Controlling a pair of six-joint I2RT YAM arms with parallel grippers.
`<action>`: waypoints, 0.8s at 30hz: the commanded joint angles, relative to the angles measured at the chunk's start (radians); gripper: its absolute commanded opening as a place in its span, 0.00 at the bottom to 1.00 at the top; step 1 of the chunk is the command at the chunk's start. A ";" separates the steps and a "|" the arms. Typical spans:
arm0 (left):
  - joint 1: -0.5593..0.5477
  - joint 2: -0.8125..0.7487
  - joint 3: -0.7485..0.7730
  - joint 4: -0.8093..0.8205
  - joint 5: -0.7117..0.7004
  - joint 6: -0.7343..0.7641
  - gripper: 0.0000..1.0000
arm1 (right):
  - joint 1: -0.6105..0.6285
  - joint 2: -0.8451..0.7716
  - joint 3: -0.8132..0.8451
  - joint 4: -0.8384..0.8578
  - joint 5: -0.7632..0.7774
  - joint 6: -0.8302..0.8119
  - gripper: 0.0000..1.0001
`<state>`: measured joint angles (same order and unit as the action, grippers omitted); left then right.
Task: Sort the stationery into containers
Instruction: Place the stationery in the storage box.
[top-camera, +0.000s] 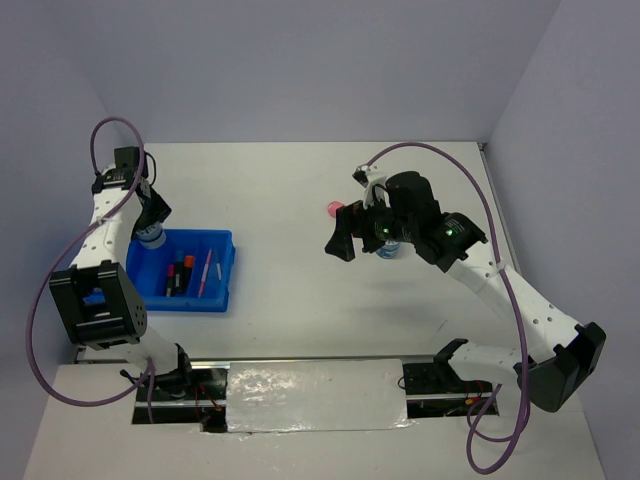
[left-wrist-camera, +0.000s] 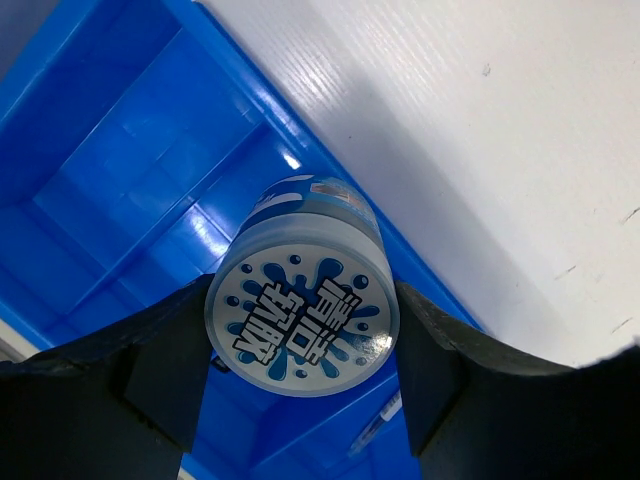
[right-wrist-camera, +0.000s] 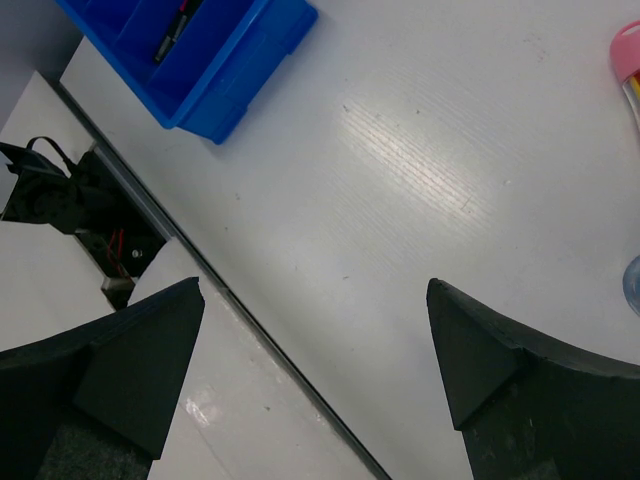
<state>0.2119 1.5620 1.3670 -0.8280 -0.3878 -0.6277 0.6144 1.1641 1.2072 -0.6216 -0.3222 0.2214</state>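
Left wrist: left tool (left-wrist-camera: 300, 345) pinches round blue-white tub (left-wrist-camera: 300, 325), printed face toward its wrist, above bright blue plastic tray (left-wrist-camera: 120, 150); right tool (right-wrist-camera: 315, 360) gapes empty.

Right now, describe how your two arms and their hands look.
The left arm and right arm are white tubular links with chunky black joint housings. A purple cable loops loosely along each. The left hand and right hand have two broad, matte black, wedge-shaped fingers. Small green lights glow on the right wrist; a blue patch marks the left housing.
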 joint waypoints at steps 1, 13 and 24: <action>0.009 0.023 0.000 0.061 -0.026 0.019 0.13 | -0.004 -0.018 0.034 0.019 -0.006 -0.022 1.00; 0.052 0.004 -0.097 0.121 -0.031 0.023 0.24 | -0.002 0.012 0.066 0.013 -0.006 -0.014 1.00; 0.052 -0.051 -0.183 0.159 0.007 0.026 0.31 | -0.004 0.037 0.081 0.029 -0.018 0.026 1.00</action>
<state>0.2615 1.5410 1.1809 -0.6846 -0.3969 -0.6197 0.6144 1.1973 1.2404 -0.6281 -0.3271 0.2317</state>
